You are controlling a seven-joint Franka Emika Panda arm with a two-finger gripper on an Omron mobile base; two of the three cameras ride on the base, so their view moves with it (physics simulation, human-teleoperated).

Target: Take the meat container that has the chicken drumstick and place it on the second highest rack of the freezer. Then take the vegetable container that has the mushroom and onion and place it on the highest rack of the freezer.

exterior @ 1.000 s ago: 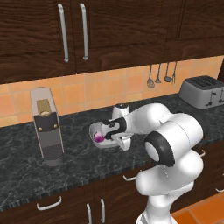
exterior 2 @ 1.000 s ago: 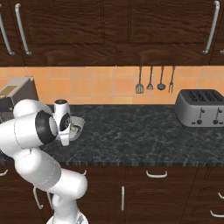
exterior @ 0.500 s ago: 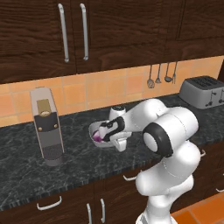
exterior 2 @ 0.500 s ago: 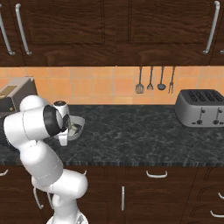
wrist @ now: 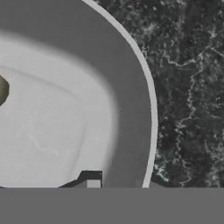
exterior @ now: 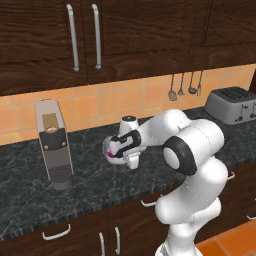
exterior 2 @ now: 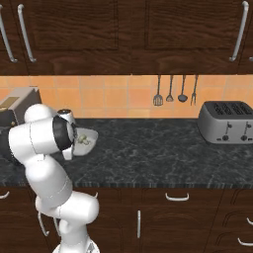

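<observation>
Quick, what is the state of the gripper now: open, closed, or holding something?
Gripper: closed on the rim of the grey bowl, one finger inside the wall and one outside.

Grey bowl [wrist: 131,100] rim close-up over dark counter [wrist: 188,87]; greenish item [wrist: 2,89], possibly mushroom, inside.

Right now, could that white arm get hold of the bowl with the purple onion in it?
Probably yes. The gripper is already down at the rim of the grey bowl on the dark counter, with one finger inside the wall and the other outside. The onion sits just beside it.
</observation>
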